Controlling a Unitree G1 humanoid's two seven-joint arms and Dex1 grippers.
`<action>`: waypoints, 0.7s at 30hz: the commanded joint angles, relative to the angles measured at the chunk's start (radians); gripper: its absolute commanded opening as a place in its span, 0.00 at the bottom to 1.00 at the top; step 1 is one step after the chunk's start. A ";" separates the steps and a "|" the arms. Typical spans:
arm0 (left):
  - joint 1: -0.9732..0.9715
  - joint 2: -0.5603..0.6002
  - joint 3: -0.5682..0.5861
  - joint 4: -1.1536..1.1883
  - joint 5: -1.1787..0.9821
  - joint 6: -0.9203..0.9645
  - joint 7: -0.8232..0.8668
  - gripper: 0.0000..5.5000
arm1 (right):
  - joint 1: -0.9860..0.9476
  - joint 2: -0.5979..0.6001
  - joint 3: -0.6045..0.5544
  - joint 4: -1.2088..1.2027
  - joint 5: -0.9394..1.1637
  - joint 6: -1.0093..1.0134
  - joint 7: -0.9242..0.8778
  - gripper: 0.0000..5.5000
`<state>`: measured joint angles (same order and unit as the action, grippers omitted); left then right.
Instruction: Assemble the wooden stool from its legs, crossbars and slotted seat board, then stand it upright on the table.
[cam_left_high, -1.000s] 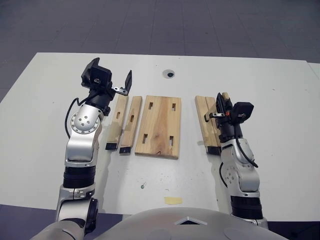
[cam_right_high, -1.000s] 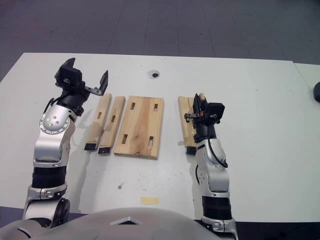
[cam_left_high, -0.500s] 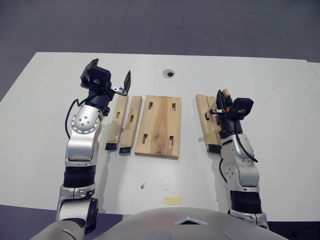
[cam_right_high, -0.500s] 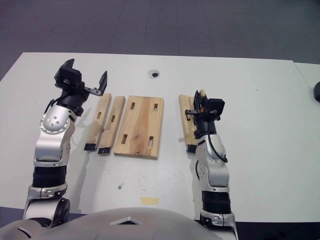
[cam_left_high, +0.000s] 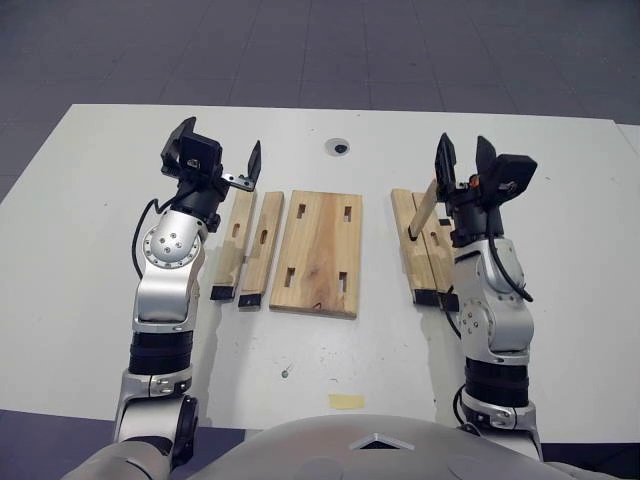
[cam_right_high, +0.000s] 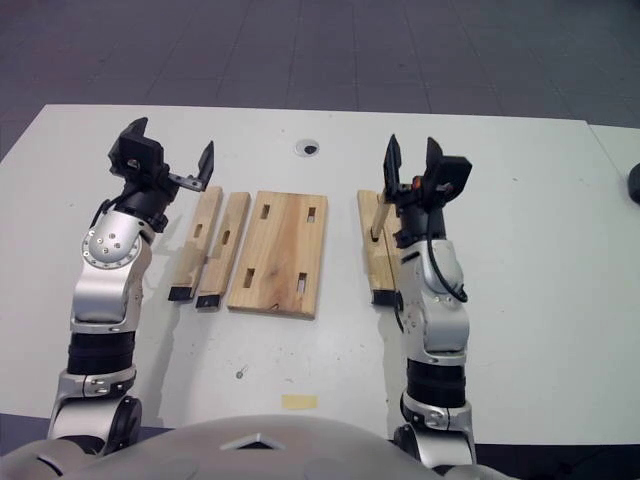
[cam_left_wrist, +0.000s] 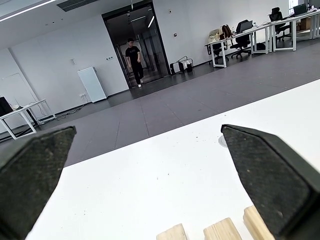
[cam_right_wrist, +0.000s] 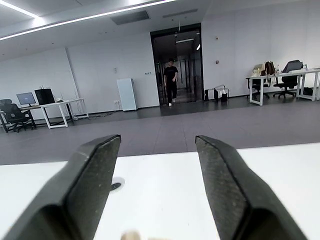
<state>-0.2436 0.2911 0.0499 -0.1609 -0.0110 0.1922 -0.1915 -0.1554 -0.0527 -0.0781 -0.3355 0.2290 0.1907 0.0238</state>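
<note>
The slotted seat board (cam_left_high: 318, 252) lies flat mid-table. Left of it two legs (cam_left_high: 237, 240) lie side by side. My left gripper (cam_left_high: 222, 148) hangs open above their far ends, with nothing between its fingers (cam_left_wrist: 270, 175); the leg ends (cam_left_wrist: 220, 232) show below it. Right of the board lie more leg pieces (cam_left_high: 408, 255). A thin crossbar (cam_left_high: 424, 210) tilts up from them, its upper end against my right gripper (cam_left_high: 463, 145), near one finger. The right fingers (cam_right_wrist: 95, 185) stand well apart, wider than the crossbar tip (cam_right_wrist: 130, 235).
A round hole (cam_left_high: 340, 148) sits in the white table (cam_left_high: 560, 200) behind the board. A yellow tape scrap (cam_left_high: 346, 401) and a small green speck (cam_left_high: 285, 374) lie near the front edge. A dark object (cam_right_high: 632, 185) shows at the far right.
My right gripper has risen from the right leg pieces and still points away from me. The crossbar stayed with the leg pieces. The left arm kept still.
</note>
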 joint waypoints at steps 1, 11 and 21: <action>-0.006 -0.007 -0.007 0.009 0.012 -0.010 0.005 0.98 | -0.109 -0.024 -0.031 -0.011 0.022 0.068 -0.007 0.66; -0.024 -0.012 -0.015 0.030 0.018 -0.027 0.003 0.98 | -0.350 -0.102 -0.041 0.047 0.044 0.227 0.044 0.95; -0.022 -0.009 -0.020 0.033 0.019 -0.029 0.002 0.98 | -0.319 -0.087 -0.005 0.039 0.064 0.332 0.044 0.98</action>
<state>-0.2566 0.2828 0.0320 -0.1336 -0.0003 0.1632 -0.1880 -0.5640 -0.1489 -0.1239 -0.3414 0.3040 0.4834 0.0528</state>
